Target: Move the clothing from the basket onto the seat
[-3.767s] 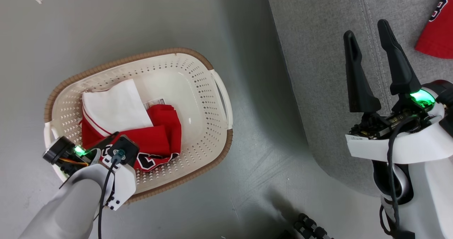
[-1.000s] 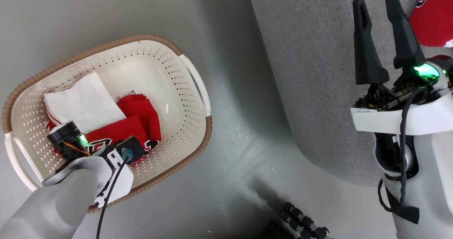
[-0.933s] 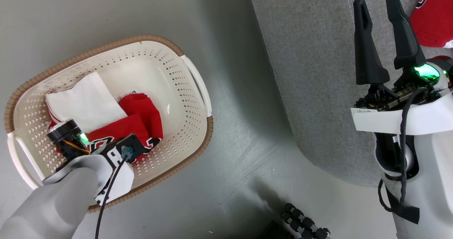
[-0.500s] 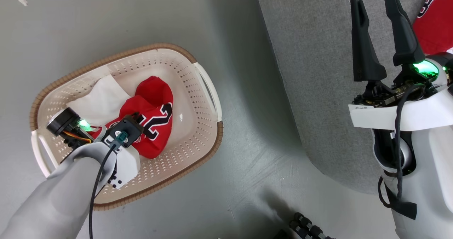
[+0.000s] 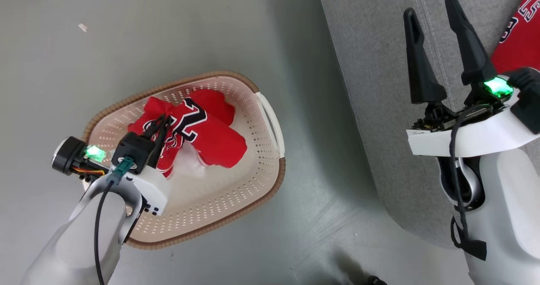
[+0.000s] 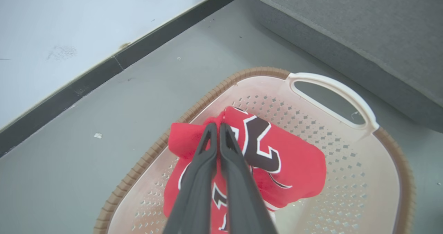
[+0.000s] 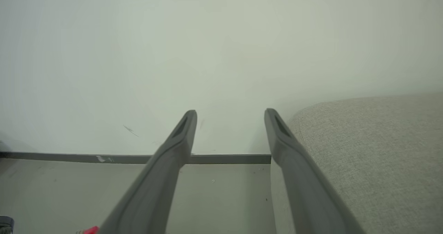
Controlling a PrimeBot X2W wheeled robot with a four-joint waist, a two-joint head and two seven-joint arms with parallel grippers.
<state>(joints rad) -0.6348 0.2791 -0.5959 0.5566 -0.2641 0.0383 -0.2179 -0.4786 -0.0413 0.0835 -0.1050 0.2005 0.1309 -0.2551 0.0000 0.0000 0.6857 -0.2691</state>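
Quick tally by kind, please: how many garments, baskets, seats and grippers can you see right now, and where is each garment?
Garments: 2, one red garment pinched in the left gripper over the basket, another lying on the seat.
Baskets: 1.
Seats: 1.
Grippers: 2, the left gripper shut on cloth, the right gripper open.
Total: 6.
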